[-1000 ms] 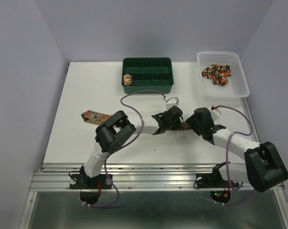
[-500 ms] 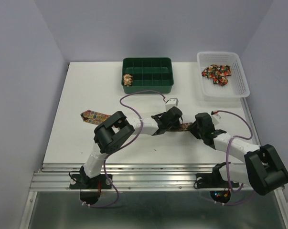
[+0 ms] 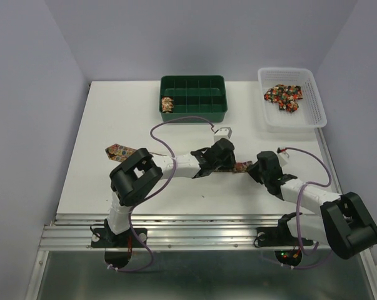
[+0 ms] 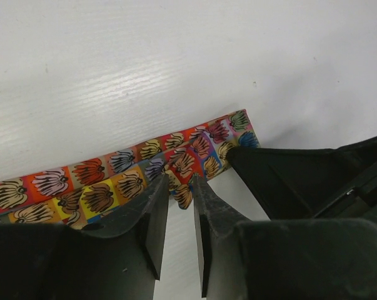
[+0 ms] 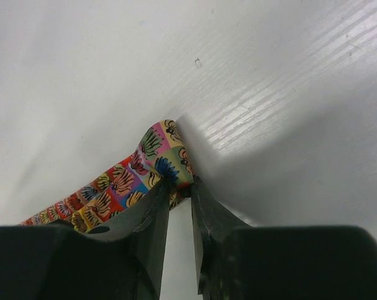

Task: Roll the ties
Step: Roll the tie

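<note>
**Only the right pincer nips the tie's narrow end; the left one has let go**
The left pincer [image 4: 180, 187] is slightly open above, and the right pincer [image 5: 179, 186] is closed to a sliver on the tie [image 3: 120, 151], which lies flat along the surface [image 3: 113, 112]. Within the last second the right arm has come down and closed on the tie, so rolling looks ready to begin.

Open along the left of the table [image 3: 107, 112] and between green tray [image 3: 194, 116] and white basket [image 3: 292, 122]. Blocked mid-table by left gripper [image 4: 180, 184] and right gripper [image 5: 179, 187], nose to nose, only the right one pinching the flat tie [image 3: 120, 151].
</note>
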Tool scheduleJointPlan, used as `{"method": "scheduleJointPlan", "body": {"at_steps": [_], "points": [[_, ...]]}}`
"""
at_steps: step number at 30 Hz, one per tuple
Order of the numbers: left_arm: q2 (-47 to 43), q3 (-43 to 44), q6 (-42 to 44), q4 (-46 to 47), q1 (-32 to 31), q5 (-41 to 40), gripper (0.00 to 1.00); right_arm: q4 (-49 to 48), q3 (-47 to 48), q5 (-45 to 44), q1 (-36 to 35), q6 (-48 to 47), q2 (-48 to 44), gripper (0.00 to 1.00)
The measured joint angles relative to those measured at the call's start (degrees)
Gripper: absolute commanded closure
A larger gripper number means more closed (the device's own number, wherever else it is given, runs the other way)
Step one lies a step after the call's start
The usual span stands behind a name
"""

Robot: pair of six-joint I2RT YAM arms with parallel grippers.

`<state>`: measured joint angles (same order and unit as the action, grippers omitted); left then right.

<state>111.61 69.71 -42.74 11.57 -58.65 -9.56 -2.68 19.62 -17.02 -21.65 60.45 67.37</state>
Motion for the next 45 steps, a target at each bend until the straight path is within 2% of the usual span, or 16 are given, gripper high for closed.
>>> {"method": "scheduleJointPlan", "body": {"at_steps": [9, 10, 11, 12, 20, 21, 24, 25, 28, 29, 30, 32, 37, 41, 45], "points": [[0.09, -0.66, 0.74, 0.87, -0.02, 4.92, 0.65, -5.05, -2.08, 0.37, 0.00, 1.55, 0.39, 0.75], [0.17, -0.66, 0.72, 0.87, -0.07, 5.05, 0.59, -5.27, -2.36, 0.39, 0.00, 1.86, 0.15, 0.74], [0.31, -0.66, 0.72, 0.90, -0.11, 5.05, 0.59, -5.35, -2.54, 0.39, 0.00, 2.01, 0.00, 0.74], [0.48, -0.66, 0.63, 0.81, -0.13, 4.96, 0.54, -5.31, -2.78, 0.39, 0.00, 2.23, -0.39, 0.74], [4.07, 1.66, 0.46, -0.85, -0.11, 4.07, 0.55, -5.14, -3.61, 0.59, 0.00, 2.40, -1.73, 0.74], [4.35, 2.08, 0.46, -0.85, -0.11, 4.07, 0.55, -5.14, -3.61, 0.61, 0.00, 2.40, -1.73, 0.75], [5.18, 3.02, 0.46, -1.01, -0.13, 4.26, 0.66, -5.20, -3.61, 0.81, 0.00, 2.38, -1.66, 0.74], [5.33, 3.08, 0.35, -1.09, -0.11, 4.28, 0.74, -5.29, -3.61, 0.87, 0.00, 2.38, -1.60, 0.74], [5.35, 3.08, 0.28, -1.20, -0.11, 4.33, 0.85, -5.95, -3.61, 1.07, 0.00, 2.36, -1.09, 0.74], [5.35, 3.08, 0.37, -1.22, -0.11, 4.31, 0.91, -6.27, -3.61, 1.18, 0.00, 2.32, -0.90, 0.73], [5.35, 3.08, 0.39, -1.20, -0.11, 4.31, 0.92, -6.51, -3.61, 1.27, 0.00, 2.32, -0.76, 0.71], [5.35, 3.08, 0.33, -1.25, -0.11, 4.31, 0.99, -6.91, -3.61, 1.44, 0.00, 2.14, -0.55, 0.66], [5.35, 3.67, 0.76, -1.75, -0.11, 4.61, 1.00, -5.75, -3.50, 1.77, 0.00, 1.14, -1.99, 0.57], [5.53, 5.01, 1.01, -2.03, -0.11, 4.83, 1.00, -0.74, -3.50, 1.16, 0.00, -0.09, -6.64, 0.51], [6.10, 6.36, 1.38, -1.99, -0.11, 4.83, 1.00, 3.39, -3.48, -0.81, 0.00, -0.81, -11.15, 0.50]]}}
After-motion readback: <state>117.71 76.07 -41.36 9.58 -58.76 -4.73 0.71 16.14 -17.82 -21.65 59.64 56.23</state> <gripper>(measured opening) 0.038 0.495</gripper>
